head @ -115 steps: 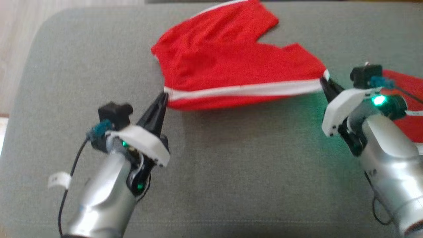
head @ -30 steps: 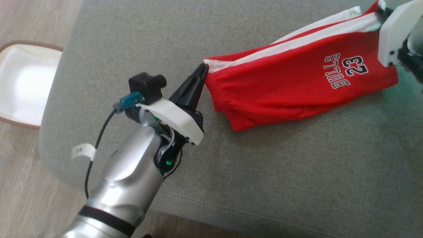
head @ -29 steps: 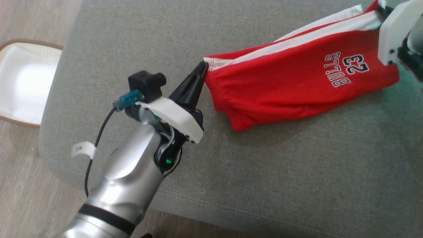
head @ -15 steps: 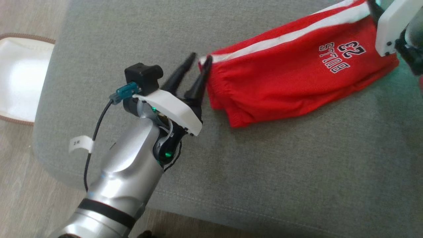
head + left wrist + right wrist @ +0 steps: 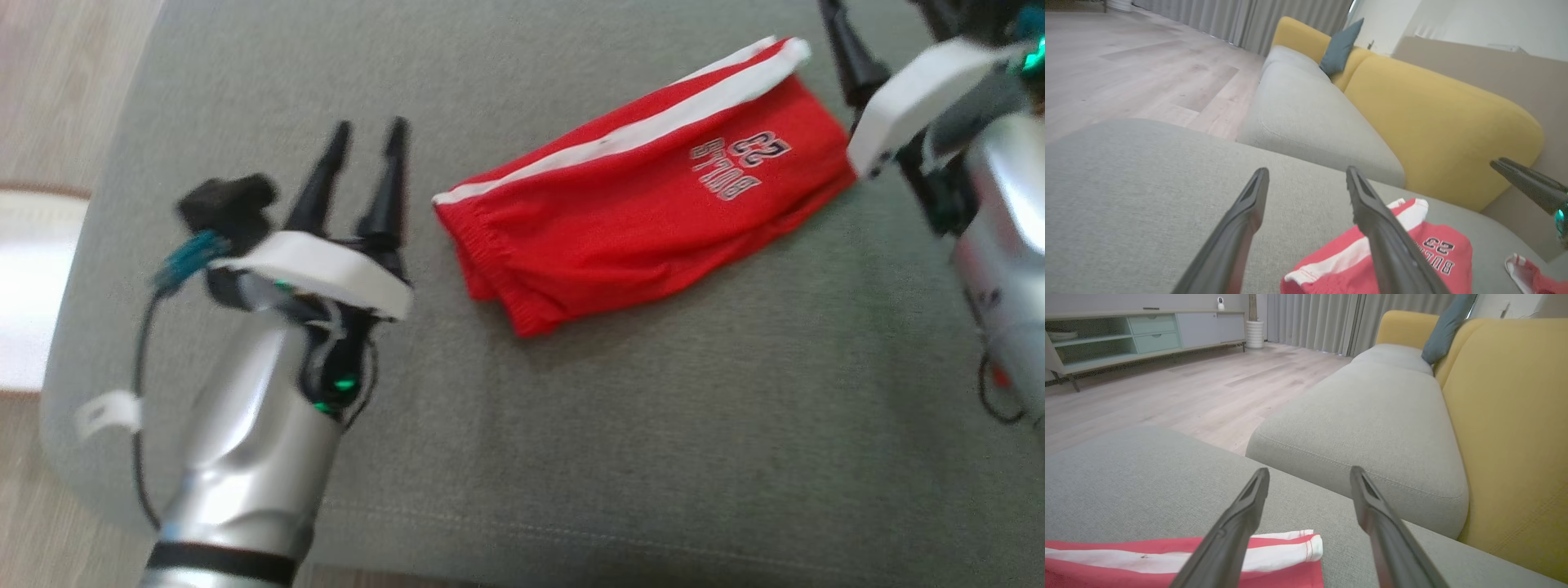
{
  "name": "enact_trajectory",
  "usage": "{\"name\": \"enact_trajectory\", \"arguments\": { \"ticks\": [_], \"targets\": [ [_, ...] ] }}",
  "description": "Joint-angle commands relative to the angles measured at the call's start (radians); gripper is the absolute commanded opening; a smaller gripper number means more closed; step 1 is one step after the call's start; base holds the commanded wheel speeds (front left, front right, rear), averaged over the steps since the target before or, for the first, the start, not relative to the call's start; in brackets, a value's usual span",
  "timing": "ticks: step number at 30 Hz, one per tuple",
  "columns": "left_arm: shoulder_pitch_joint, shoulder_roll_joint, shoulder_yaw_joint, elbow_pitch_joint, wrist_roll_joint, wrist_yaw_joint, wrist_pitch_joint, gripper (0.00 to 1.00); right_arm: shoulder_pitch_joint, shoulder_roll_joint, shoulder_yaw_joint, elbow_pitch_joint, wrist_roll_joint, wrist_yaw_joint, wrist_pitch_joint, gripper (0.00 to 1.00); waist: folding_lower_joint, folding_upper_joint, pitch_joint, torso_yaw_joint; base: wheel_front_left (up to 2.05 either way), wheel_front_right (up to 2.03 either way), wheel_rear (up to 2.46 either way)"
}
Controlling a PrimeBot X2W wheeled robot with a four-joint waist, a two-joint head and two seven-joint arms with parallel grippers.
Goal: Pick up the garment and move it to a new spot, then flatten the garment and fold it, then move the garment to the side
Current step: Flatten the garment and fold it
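Note:
The garment (image 5: 637, 204) is a pair of red shorts with a white side stripe and a "BULLS 23" print. It lies folded lengthwise on the grey cushion (image 5: 653, 425), touched by neither gripper. My left gripper (image 5: 368, 126) stands open to the left of the waistband end, a short gap away. At the other end, my right gripper (image 5: 890, 24) is open, its fingertips cut off by the top edge. In the left wrist view the garment (image 5: 1433, 253) shows behind the right finger of the open left gripper (image 5: 1307, 171). The right wrist view has the garment's white-striped end (image 5: 1286, 547) below the open right gripper (image 5: 1309, 471).
A second red cloth (image 5: 1527, 271) lies further right on the cushion. A yellow sofa back (image 5: 1437, 122) rises behind, with another grey seat (image 5: 1372, 412) and a blue pillow (image 5: 1339, 47). A white object (image 5: 33, 286) sits on the wood floor off the cushion's left edge.
Both grippers have opened and let go of the garment, which now lies on the cushion. The left gripper has drawn back to the left. The head camera has shifted too.

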Motion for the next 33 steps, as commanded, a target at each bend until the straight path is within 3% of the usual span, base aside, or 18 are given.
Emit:
{"name": "enact_trajectory", "arguments": {
  "ticks": [1, 6, 13, 21, 28, 33],
  "targets": [
    [-0.006, 0.029, 0.068, -0.061, 0.013, 0.007, -0.012, 1.00, 0.024, 0.008, 0.011, -0.045, -0.002, -0.001, -0.042, 1.00, 0.0000, 0.0000, -0.047, -0.045, 0.00, 0.00, 0.00],
    [0.065, 0.030, 0.188, -0.197, 0.097, 0.024, -0.012, 1.00, 0.105, 0.005, 0.006, -0.114, -0.054, -0.001, -0.166, 1.00, 0.0000, 0.0000, -0.106, -0.084, 0.00, 0.00, 0.00],
    [0.223, 0.020, 0.260, -0.379, 0.238, 0.051, -0.012, 1.00, 0.283, 0.044, -0.095, -0.273, -0.208, -0.001, -0.205, 1.00, 0.0000, 0.0000, -0.184, -0.135, 0.00, 0.00, 0.00],
    [0.427, 0.015, 0.229, -0.416, 0.296, 0.077, -0.012, 1.00, 0.637, 0.200, -0.354, -0.501, -0.356, -0.001, -0.206, 1.00, 0.0000, 0.0000, -0.269, -0.171, 0.00, 0.00, 0.00],
    [0.538, 0.015, 0.208, -0.455, 0.296, 0.121, -0.012, 1.00, 0.809, 0.273, -0.428, -0.589, -0.417, -0.001, -0.206, 1.00, 0.0000, 0.0000, -0.293, -0.182, 0.00, 0.00, 0.00],
    [0.545, 0.015, 0.197, -0.463, 0.289, 0.124, -0.012, 1.00, 0.853, 0.296, -0.457, -0.611, -0.416, -0.001, -0.191, 1.00, 0.0000, 0.0000, -0.291, -0.164, 0.00, 0.00, 0.00]
  ]
}}
